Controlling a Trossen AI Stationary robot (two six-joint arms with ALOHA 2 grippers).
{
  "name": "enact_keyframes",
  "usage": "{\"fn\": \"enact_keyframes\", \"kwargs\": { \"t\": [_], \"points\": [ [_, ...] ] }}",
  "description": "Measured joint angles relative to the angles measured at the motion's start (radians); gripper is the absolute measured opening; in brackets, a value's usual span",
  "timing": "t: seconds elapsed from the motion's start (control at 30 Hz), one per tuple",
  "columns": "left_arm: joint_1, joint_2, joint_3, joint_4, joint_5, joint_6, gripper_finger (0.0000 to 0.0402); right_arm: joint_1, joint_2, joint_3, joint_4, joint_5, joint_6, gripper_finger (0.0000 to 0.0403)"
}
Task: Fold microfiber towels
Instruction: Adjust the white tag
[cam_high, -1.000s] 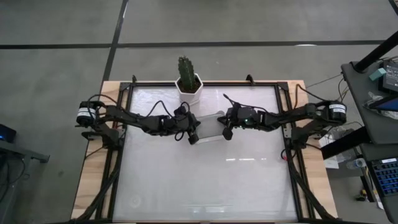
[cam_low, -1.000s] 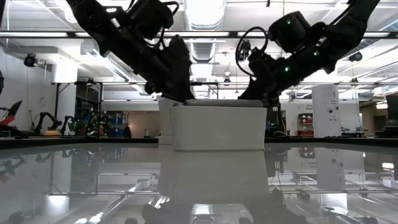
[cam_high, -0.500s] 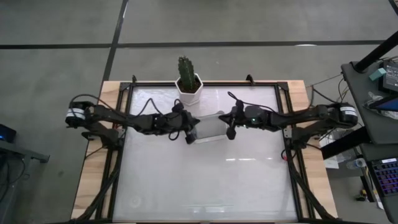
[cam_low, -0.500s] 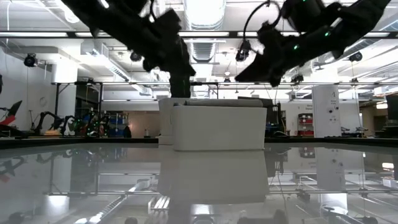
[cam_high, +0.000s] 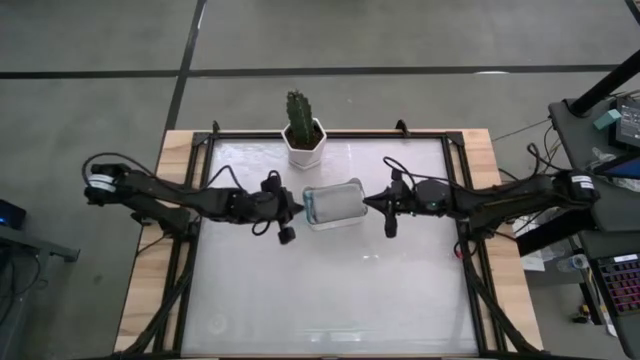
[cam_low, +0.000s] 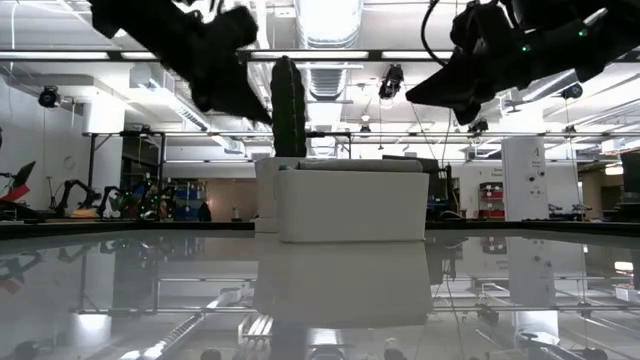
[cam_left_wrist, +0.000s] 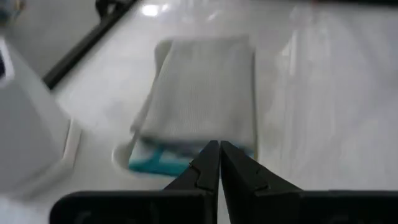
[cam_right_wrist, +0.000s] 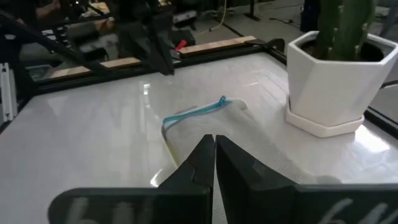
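A folded grey towel (cam_high: 335, 202) lies on top of a stack in the white tray (cam_low: 350, 205), which stands on the table behind its middle. A bright blue or teal edge (cam_left_wrist: 160, 160) shows under the grey towel at the stack's left end. The other towels are hidden. My left gripper (cam_high: 296, 210) is shut and hangs in the air just left of the tray; it also shows in its wrist view (cam_left_wrist: 219, 163). My right gripper (cam_high: 368, 201) is shut and hangs just right of the tray; it also shows in its wrist view (cam_right_wrist: 214, 155).
A cactus in a white hexagonal pot (cam_high: 302, 133) stands just behind the tray, near the table's far edge. The glossy white table top (cam_high: 330, 290) stretches toward the near edge. Black frame rails (cam_high: 462, 215) run along the table's sides.
Both grippers have risen from the tray's ends and drawn apart, the left toward the table's left edge and the right toward its right edge. The tray has stayed in place, and the grey towel on the stack now shows uncovered.
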Motion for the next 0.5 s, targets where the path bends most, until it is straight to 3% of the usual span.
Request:
{"fn": "enact_keyframes", "kwargs": {
  "t": [0.2, 0.5],
  "points": [
    [0.000, 0.024, 0.005, -0.158, 0.002, -0.053, 0.0000, 0.010, -0.006, -0.013, -0.004, 0.000, 0.040, 0.0009],
    [0.004, 0.158, -0.005, -0.211, 0.056, -0.052, 0.0000, 0.010, 0.019, -0.014, -0.002, 0.000, 0.055, 0.0009]
  ]
}}
